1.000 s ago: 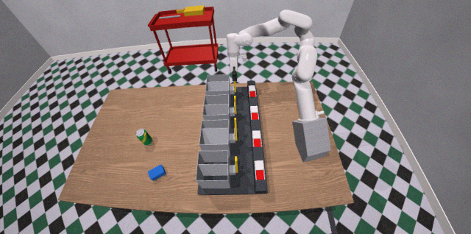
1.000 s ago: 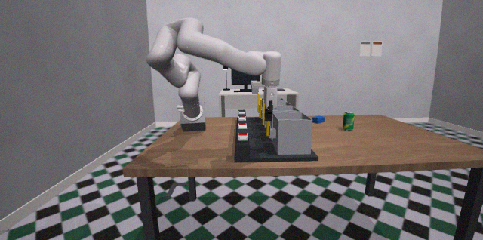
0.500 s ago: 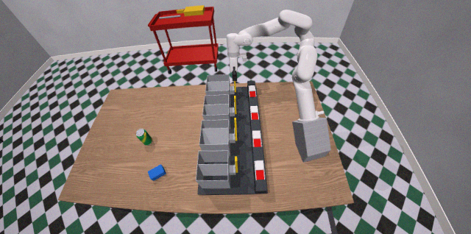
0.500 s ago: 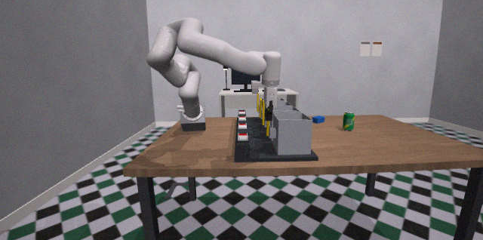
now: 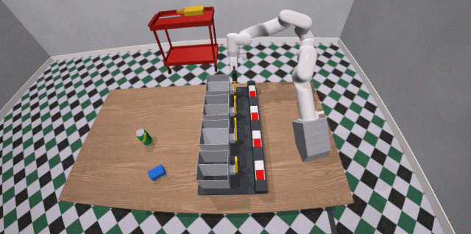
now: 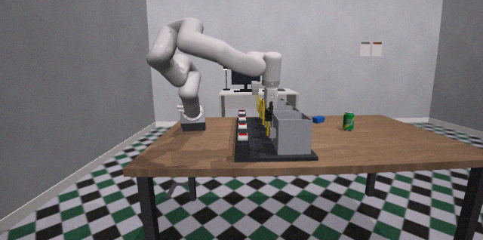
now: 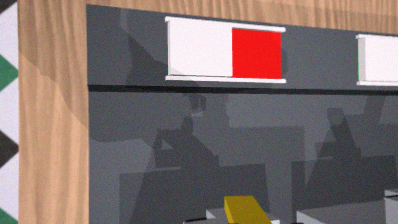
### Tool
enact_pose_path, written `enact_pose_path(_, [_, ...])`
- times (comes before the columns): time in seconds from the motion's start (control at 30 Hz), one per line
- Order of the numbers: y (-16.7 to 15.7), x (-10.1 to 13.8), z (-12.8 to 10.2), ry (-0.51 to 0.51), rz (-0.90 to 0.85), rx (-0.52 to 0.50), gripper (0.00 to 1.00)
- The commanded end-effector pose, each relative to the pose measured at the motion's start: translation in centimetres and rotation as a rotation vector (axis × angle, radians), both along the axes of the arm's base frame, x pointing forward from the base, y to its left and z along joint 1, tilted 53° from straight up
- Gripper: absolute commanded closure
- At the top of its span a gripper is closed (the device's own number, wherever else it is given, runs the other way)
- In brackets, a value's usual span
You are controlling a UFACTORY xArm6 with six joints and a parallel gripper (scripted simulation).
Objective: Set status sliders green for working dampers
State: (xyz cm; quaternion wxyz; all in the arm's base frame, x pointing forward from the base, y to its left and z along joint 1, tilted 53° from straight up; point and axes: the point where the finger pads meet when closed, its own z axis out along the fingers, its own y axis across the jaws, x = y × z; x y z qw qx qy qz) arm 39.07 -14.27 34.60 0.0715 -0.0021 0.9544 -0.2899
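The gripper (image 5: 234,76) is pointing straight down at the far end of the damper row, and its fingers are clamping something thin; going by the yellow handle (image 7: 243,210) showing directly beneath the wrist camera, it is gripping that lever of the farthest damper (image 5: 218,83), though the fingers themselves are staying out of the wrist view and are too small in the top view to make out. That handle is being cut off by the bottom edge of the wrist picture. Just beyond the gripper, on the arm's side of the dark base board (image 5: 243,142), the nearest status slider (image 7: 225,52) is showing its white cover over one half and red on the other. A second slider (image 7: 378,60) is running off the right edge of the wrist view. Counting outward: four grey box dampers are standing in one line, four yellow handles are sitting beside them, and four sliders are lying in a parallel strip, all four showing red. In the exterior view the nearest damper box is hiding most of the ones behind it. Well away from the gripper, across the wooden table (image 5: 147,190), one green can (image 5: 143,137) and one blue block (image 5: 157,172) are resting apart from each other. Beyond the table one red cart (image 5: 213,28) is standing.
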Motion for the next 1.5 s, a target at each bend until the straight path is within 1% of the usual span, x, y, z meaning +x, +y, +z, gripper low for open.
enact_pose_path(0.0, [-0.1,0.0,0.2,-0.002,0.004,0.019,0.81])
enact_pose_path(0.3, [-0.6,0.0,0.5,0.001,0.012,0.078,0.81])
enact_pose_path(0.37, [-0.6,0.0,0.5,0.001,0.012,0.078,0.81])
enact_pose_path(0.87, [-1.8,0.0,1.1,0.007,0.029,0.200,0.81])
enact_pose_path(0.93, [-1.8,0.0,1.1,0.007,0.029,0.200,0.81])
enact_pose_path(1.27, [-2.5,0.0,1.3,0.010,0.039,0.273,0.81])
enact_pose_path(1.47, [-2.7,0.0,1.4,0.011,0.042,0.300,0.81])
